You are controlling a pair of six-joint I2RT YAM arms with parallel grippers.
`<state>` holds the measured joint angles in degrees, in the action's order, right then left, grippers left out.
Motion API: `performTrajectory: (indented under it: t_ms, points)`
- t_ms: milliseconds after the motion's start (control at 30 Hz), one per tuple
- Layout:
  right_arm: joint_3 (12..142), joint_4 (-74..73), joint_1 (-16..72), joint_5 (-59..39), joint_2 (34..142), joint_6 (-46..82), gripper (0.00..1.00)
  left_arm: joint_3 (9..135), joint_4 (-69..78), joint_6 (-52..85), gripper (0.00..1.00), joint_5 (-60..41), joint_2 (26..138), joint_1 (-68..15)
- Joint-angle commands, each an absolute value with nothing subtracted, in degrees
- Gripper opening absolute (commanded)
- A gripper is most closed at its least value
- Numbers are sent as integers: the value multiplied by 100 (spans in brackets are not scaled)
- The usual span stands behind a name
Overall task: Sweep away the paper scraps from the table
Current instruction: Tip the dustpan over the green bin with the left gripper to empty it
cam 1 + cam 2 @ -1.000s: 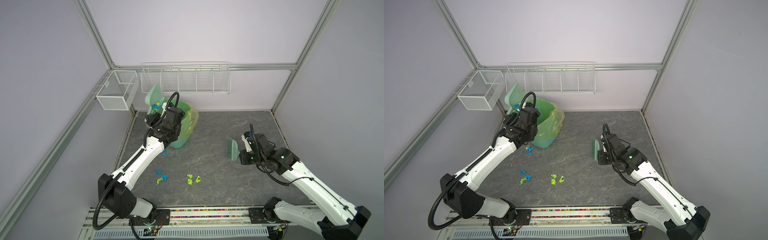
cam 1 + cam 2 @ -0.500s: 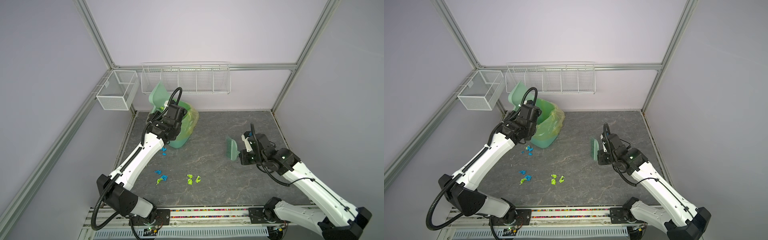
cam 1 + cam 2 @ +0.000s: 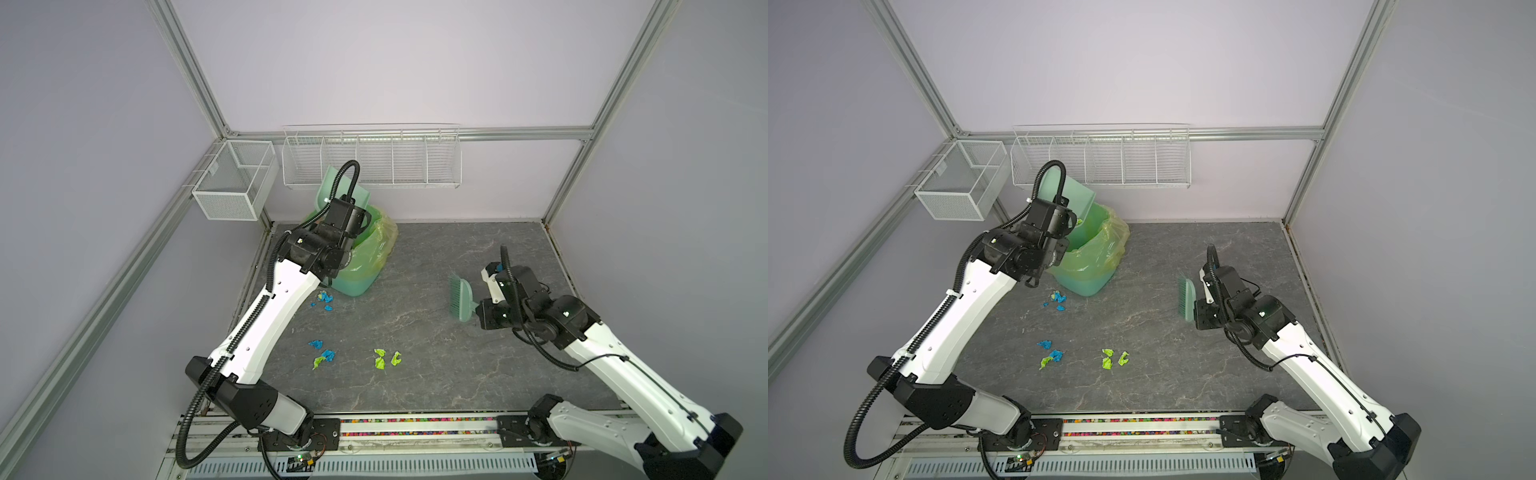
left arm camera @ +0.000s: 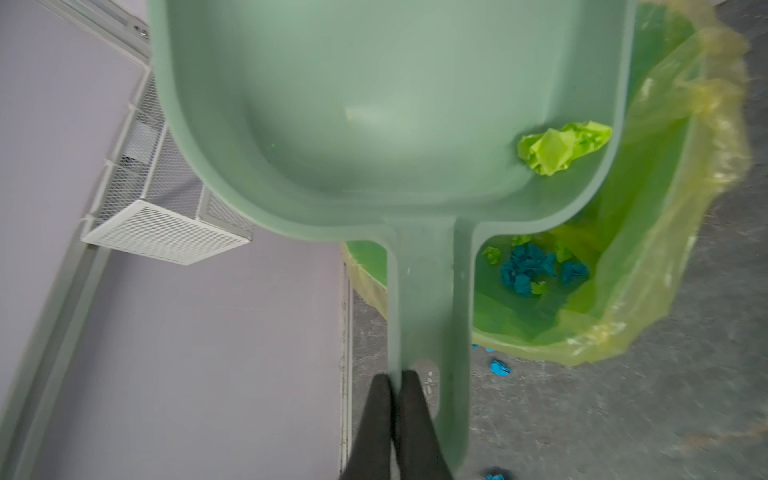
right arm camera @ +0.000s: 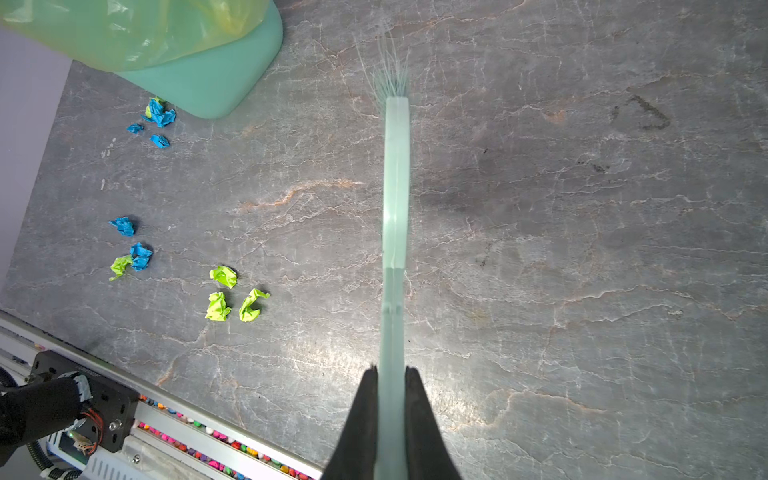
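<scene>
Closed in on three sides by plain pale lilac walls [image 3: 415, 62].
Framed by aluminium posts [image 3: 188, 68] meeting a horizontal rail [image 3: 519, 134] along the back; carries there a long white wire rack [image 3: 372, 160] split into compartments, and on the left side rail by the corner a white mesh basket [image 3: 232, 183]. Lit softly and evenly.

open table [image 3: 478, 249] centre and right, bin [image 3: 358, 286] back left, paper scraps [image 3: 380, 359] front left

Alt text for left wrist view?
Left hand holds a pale green dustpan by its handle over a lined bin, one lime scrap in the pan. More scraps lie in the bin; blue ones on the table.
</scene>
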<state>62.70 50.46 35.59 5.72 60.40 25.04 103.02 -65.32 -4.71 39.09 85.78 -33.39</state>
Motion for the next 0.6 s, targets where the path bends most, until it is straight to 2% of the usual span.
performTrajectory:
  t_ms: [0,67,167,233,267,500,567]
  points:
    - [6391,4774,3518,415,6162,2426,7,10518,-7052,-105,0,3693,8522,-3349]
    - [6432,4764,3520,373,6256,2426,7,10380,-6962,-329,0,4432,8588,-3349]
    - [6451,4740,3520,295,6336,2450,7,9962,-6408,-1009,0,6110,8720,-3357]
    - [6429,4681,3518,264,6353,2478,7,9344,-5277,-2039,0,7393,8770,-3357]
    - [6420,4653,3521,256,6354,2487,7,9105,-4650,-2527,0,7728,8778,-3370]
    - [6425,4553,3517,264,6442,2478,7,7170,1004,-6694,0,7548,8338,-3355]
    - [6401,4544,3520,259,6430,2479,7,7038,1484,-7108,0,7536,8373,-3315]
